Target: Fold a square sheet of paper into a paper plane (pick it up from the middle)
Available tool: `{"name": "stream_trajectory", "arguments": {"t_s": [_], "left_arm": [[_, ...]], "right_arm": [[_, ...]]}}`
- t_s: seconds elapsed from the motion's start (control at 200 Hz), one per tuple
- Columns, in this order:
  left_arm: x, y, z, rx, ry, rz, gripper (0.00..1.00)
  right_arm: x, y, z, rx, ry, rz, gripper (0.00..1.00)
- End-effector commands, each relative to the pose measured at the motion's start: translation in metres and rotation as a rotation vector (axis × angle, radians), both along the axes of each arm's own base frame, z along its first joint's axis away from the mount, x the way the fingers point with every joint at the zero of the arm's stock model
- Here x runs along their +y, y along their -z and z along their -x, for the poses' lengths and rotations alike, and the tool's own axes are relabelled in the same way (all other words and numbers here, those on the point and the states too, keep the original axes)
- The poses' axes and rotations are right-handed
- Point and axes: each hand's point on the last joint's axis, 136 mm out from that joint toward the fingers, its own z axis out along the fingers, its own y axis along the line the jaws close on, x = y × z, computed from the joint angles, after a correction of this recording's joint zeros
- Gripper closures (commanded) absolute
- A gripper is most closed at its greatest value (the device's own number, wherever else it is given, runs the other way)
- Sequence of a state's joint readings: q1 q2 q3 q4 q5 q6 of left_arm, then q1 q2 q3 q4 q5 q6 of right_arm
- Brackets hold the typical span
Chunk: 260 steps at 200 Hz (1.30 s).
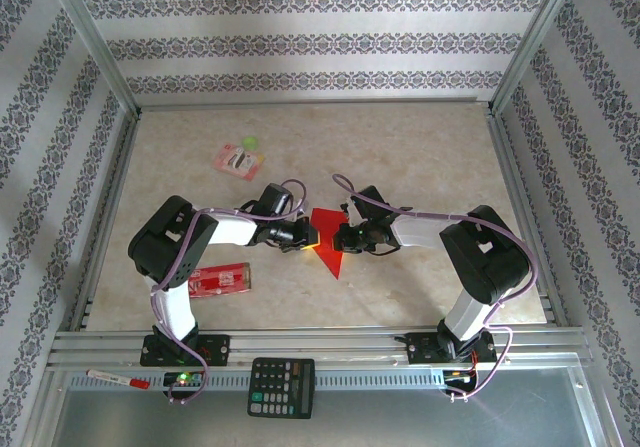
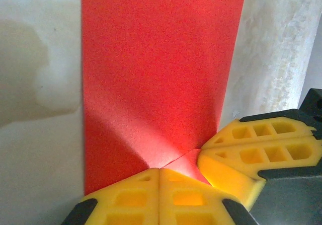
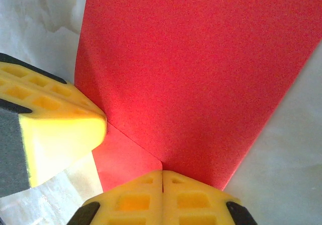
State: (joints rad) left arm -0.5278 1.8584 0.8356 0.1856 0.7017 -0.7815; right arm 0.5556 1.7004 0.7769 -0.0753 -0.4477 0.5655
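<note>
the thin bright red sheet of paper point(image 1: 328, 255) lies on the pale stone-look worktop point(image 1: 420, 157), in the middle, between the two arms. it is folded to a point that aims at the near edge. the left gripper point(image 1: 310, 235) is squeezed closed, its yellow tips pressed down on the paper's left side. the right gripper point(image 1: 341, 237) is squeezed closed too, tips down on the paper. the two grippers sit just beside each other, and a crease runs out from there. a small red packet with white print point(image 1: 222, 281) lies near the left arm, apart from the paper.
</note>
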Motion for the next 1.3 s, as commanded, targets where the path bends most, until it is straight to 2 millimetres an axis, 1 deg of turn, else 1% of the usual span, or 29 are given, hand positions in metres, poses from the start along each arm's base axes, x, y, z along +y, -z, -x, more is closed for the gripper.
{"name": "stream_trajectory", "arguments": {"t_s": [0.0, 0.08, 0.18, 0.225, 0.295, 0.36, 0.425, 0.54, 0.66, 0.729, 0.799, 0.879, 0.994, 1.189, 1.294], "left_arm": [[0.021, 0.033, 0.008, 0.052, -0.014, -0.116, 0.96], [0.025, 0.039, 0.011, 0.06, -0.014, -0.139, 1.0], [0.03, 0.047, 0.015, 0.071, -0.008, -0.171, 1.0], [0.033, 0.051, 0.017, 0.077, -0.009, -0.187, 1.0], [0.036, 0.055, 0.019, 0.086, -0.006, -0.205, 1.0], [0.038, 0.058, 0.02, 0.09, -0.007, -0.217, 1.0], [0.037, 0.06, 0.021, 0.093, -0.007, -0.214, 1.0], [0.037, 0.06, 0.021, 0.092, -0.007, -0.212, 1.0], [0.038, 0.06, 0.021, 0.096, -0.007, -0.214, 1.0], [0.037, 0.06, 0.021, 0.094, -0.004, -0.214, 1.0], [0.037, 0.06, 0.022, 0.095, -0.003, -0.214, 1.0], [0.037, 0.059, 0.021, 0.09, 0.002, -0.218, 1.0], [0.037, 0.059, 0.021, 0.089, 0.007, -0.219, 1.0], [0.039, 0.062, 0.02, 0.087, 0.011, -0.234, 1.0], [0.04, 0.063, 0.021, 0.088, 0.012, -0.244, 1.0]], "right_arm": [[-0.032, 0.027, 0.022, 0.1, 0.004, 0.145, 0.93], [-0.03, 0.016, 0.018, 0.077, -0.009, 0.136, 0.86], [-0.028, -0.001, 0.012, 0.044, -0.023, 0.122, 0.78], [-0.03, -0.01, 0.01, 0.027, -0.024, 0.122, 0.74], [-0.035, -0.025, 0.008, -0.009, -0.021, 0.12, 0.72], [-0.033, -0.037, 0.012, -0.034, -0.02, 0.091, 0.72], [-0.025, -0.045, 0.02, -0.049, -0.026, 0.043, 0.72], [0.004, -0.051, 0.037, -0.04, -0.069, -0.052, 0.77], [0.037, -0.045, 0.049, -0.007, -0.127, -0.104, 0.82], [0.047, -0.039, 0.05, 0.005, -0.148, -0.101, 0.87], [0.05, -0.033, 0.047, 0.008, -0.154, -0.089, 0.9], [0.046, -0.023, 0.044, 0.021, -0.154, -0.068, 0.92], [0.037, -0.011, 0.047, 0.045, -0.143, -0.042, 0.94], [0.016, 0.015, 0.071, 0.108, -0.116, 0.008, 0.96], [0.008, 0.023, 0.084, 0.132, -0.107, 0.027, 0.96]]}}
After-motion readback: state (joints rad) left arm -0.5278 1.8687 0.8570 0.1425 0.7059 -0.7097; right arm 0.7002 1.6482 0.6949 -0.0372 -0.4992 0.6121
